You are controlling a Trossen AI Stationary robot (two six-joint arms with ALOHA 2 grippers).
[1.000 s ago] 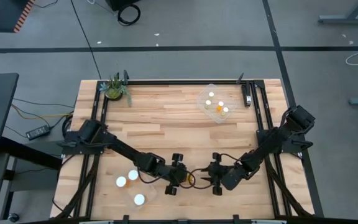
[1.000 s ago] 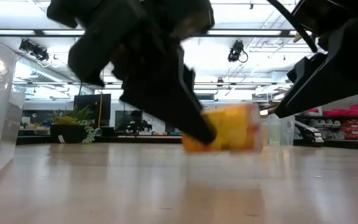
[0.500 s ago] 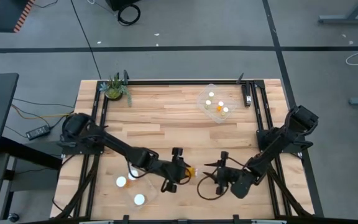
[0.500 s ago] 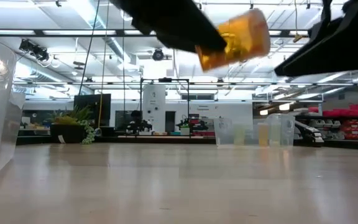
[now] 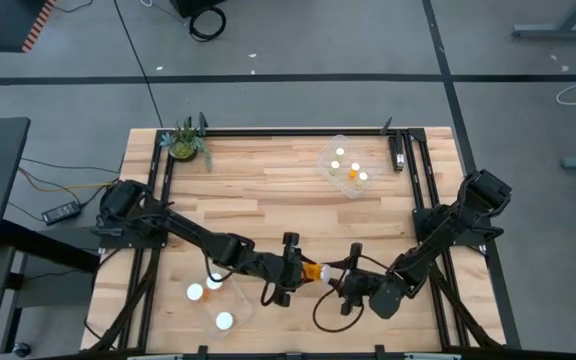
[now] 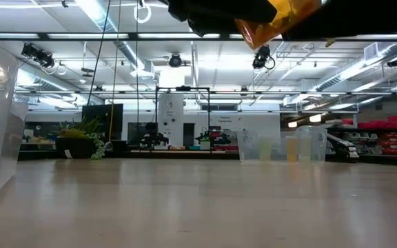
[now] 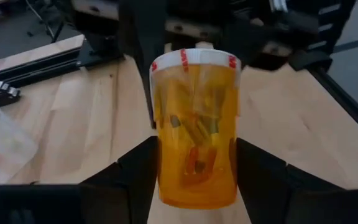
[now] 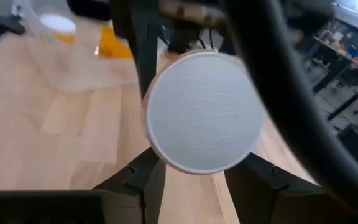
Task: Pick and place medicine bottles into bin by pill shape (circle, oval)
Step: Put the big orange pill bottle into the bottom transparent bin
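Observation:
An orange medicine bottle (image 5: 313,272) with a white cap hangs above the table's near middle, lying on its side. My left gripper (image 5: 293,270) is shut on it. In the left wrist view the bottle (image 7: 196,137) fills the gap between the fingers, with pills showing inside. My right gripper (image 5: 340,283) faces it from the table's right, open, with a finger on either side of the cap (image 8: 201,112). In the low view the bottle (image 6: 278,21) is at the top edge, high off the wood. My left gripper pinches the bottle's orange body (image 7: 163,168) between its two fingers, toward the bottom end. The fingers come from the table's left, tipped slightly down, and lie along the bottle. The bottle is lifted clear, its cap (image 7: 194,59) pointing to the table's right. My right gripper stands around the cap; I cannot tell whether its fingers (image 8: 145,180) touch it.
A clear bin (image 5: 218,300) at the near left holds three white-capped bottles. Another clear bin (image 5: 348,168) at the far right holds a few more. A small potted plant (image 5: 185,142) sits at the far left corner. A dark bar (image 5: 398,155) lies by the far right rail.
My left gripper has risen with the bottle, which was low over the table and is now high above it, still on its side. My right gripper has also risen, rolled about its own axis, drawn back a little, then come to the cap again.

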